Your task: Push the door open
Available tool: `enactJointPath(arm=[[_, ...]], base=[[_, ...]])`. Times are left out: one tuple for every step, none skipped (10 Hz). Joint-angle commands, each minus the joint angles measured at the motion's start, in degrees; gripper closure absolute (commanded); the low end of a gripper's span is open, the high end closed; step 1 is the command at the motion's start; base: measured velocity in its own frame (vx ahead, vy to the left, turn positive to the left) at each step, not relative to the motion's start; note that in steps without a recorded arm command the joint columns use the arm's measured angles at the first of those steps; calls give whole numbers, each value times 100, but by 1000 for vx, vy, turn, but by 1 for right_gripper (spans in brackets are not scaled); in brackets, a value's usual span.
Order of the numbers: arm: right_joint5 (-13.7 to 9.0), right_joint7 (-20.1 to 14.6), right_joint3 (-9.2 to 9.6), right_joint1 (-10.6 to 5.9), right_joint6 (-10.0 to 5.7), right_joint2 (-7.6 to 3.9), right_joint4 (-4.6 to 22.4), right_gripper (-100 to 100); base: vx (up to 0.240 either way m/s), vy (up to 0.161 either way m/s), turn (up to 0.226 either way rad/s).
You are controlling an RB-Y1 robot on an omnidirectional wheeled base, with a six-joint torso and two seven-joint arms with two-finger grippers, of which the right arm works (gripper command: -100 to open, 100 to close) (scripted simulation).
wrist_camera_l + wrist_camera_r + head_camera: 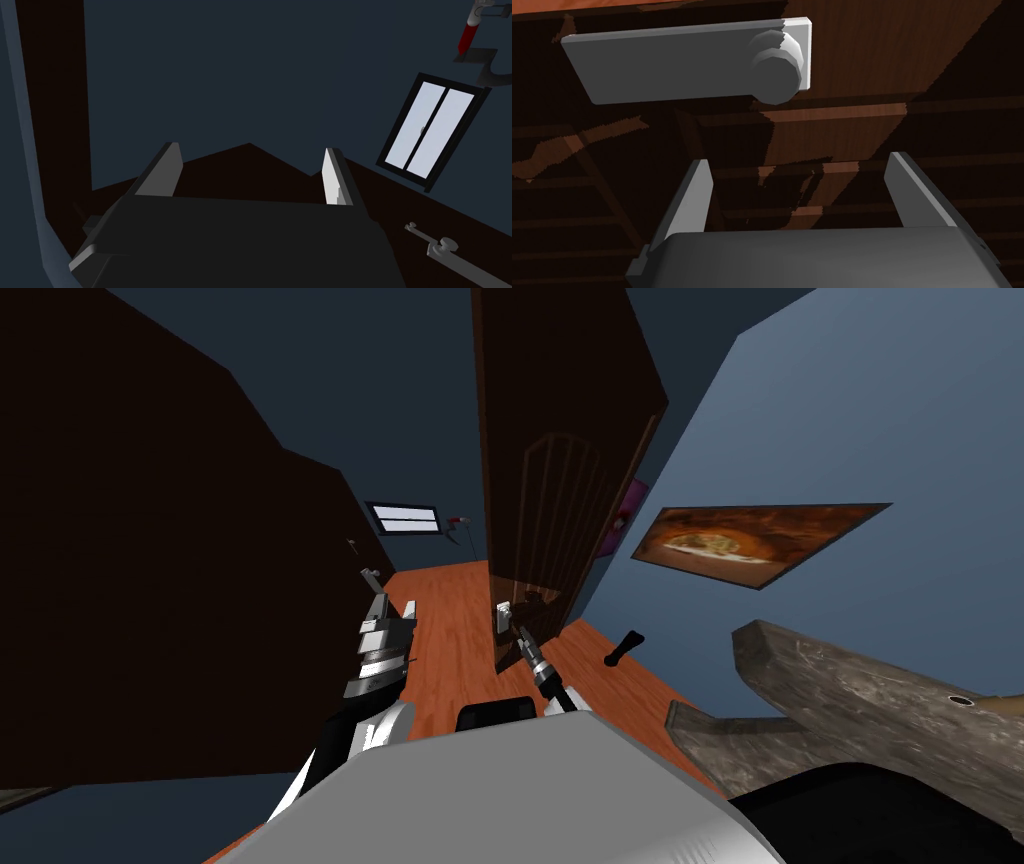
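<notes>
Just ahead of the right gripper [798, 159], whose fingers stand wide apart holding nothing, is the brown door [862, 50], its grey knob [776, 70] and plate [662, 62] near the fingertips, seemingly so the hand can press the panel, while the left gripper [251, 147], likewise spread and empty, hangs aside.

My right gripper [518, 629] is up against the dark brown door [545, 478], with the grey handle plate [503, 615] just beside its fingers. My left gripper [388, 600] hangs well apart over the orange floor [450, 608], its fingers spread.
</notes>
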Motion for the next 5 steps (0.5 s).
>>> enactJointPath(arm=[[-10, 3, -23, -67, 13, 39, 70, -100], [-18, 9, -47, -126, 21, 80, 140, -100], [-26, 15, -72, -189, 30, 122, 215, -100], [-31, 18, -84, -220, 34, 144, 252, -100], [-39, 23, -107, -279, 42, 183, 321, -100]], base=[[162, 40, 43], [167, 76, 41], [157, 79, 44], [175, 66, 27], [186, 80, 38]])
